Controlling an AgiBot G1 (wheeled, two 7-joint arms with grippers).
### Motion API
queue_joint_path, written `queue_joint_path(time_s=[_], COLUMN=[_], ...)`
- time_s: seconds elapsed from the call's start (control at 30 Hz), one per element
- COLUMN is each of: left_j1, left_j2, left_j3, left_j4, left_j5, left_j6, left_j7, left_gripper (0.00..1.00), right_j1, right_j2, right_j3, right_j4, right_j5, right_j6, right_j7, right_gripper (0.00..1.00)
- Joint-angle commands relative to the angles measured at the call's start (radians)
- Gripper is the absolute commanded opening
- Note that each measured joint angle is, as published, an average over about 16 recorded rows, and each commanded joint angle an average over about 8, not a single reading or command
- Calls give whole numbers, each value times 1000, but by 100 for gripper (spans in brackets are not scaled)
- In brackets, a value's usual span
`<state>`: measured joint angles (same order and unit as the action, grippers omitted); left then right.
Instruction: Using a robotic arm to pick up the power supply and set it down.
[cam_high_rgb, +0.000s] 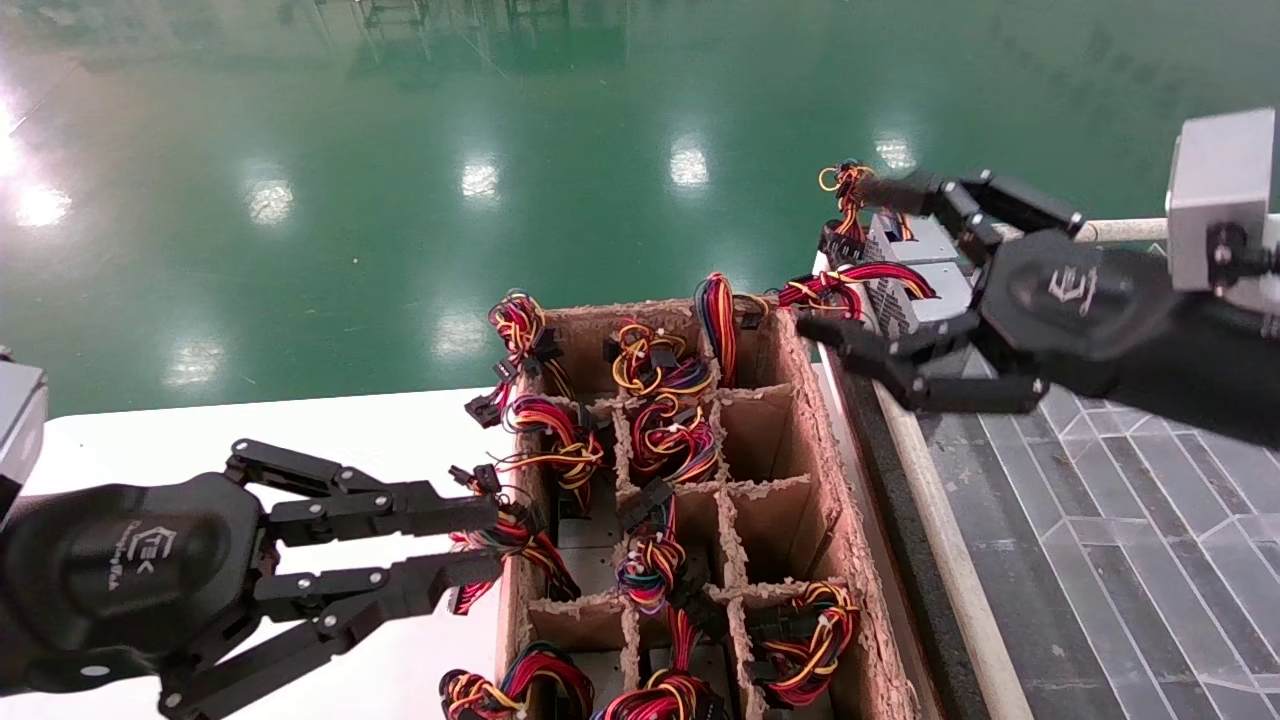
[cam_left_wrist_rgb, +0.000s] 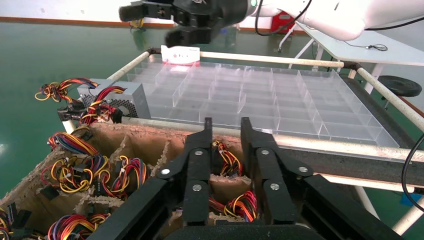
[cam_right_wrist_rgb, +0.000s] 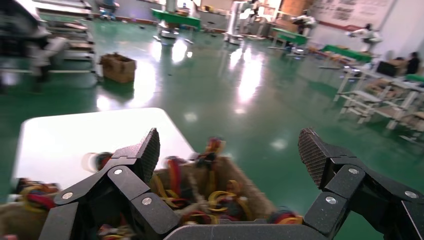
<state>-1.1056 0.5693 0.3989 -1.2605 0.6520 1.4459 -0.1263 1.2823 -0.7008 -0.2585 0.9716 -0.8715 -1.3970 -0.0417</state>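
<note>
Left gripper (cam_high_rgb: 470, 545): parked well up at the near-left, over the white table (cam_high_rgb: 250, 430), fingers slightly apart and holding nothing, tips just at the wall of the cardboard crate (cam_high_rgb: 800, 440).

Cardboard crate: ragged-edged divider box in the centre, cells packed with units trailing red, yellow and purple wire bundles (cam_high_rgb: 655, 400); several cells on its right side show bare cardboard.

Clear divider tray (cam_left_wrist_rgb: 260, 95): sits to the right of the crate on a black-edged frame with a pale rail, its compartments mostly bare.

Power supply (cam_high_rgb: 915, 285): silver-grey box, perforated face toward the crate, lying at the tray's far-left corner just beyond the crate's far-right corner; red and purple wires (cam_high_rgb: 850, 280) spill toward the crate. A second grey unit with yellow-orange loops (cam_high_rgb: 845, 195) stands just behind it.

Right gripper (cam_high_rgb: 835, 265): spread wide, fingers in the air above the power supply with nothing between them.

Beyond: open green floor (cam_high_rgb: 400, 150).
</note>
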Motion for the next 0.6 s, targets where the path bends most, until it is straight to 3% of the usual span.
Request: queue_joint_path(time_s=[0.03,0.6], left_j1=[0,0], left_j2=[0,0], left_j3=[0,0], left_j4=[0,0], left_j5=[0,0], left_j6=[0,0], left_j7=[0,0], left_gripper=[100,100], right_j1=[-18,-165], right_j2=[8,71], right_j3=[-2,-17], right_j4=[27,249], right_j5=[12,112], right_j6=[-8,-79], right_j7=[19,183], right_gripper=[100,100])
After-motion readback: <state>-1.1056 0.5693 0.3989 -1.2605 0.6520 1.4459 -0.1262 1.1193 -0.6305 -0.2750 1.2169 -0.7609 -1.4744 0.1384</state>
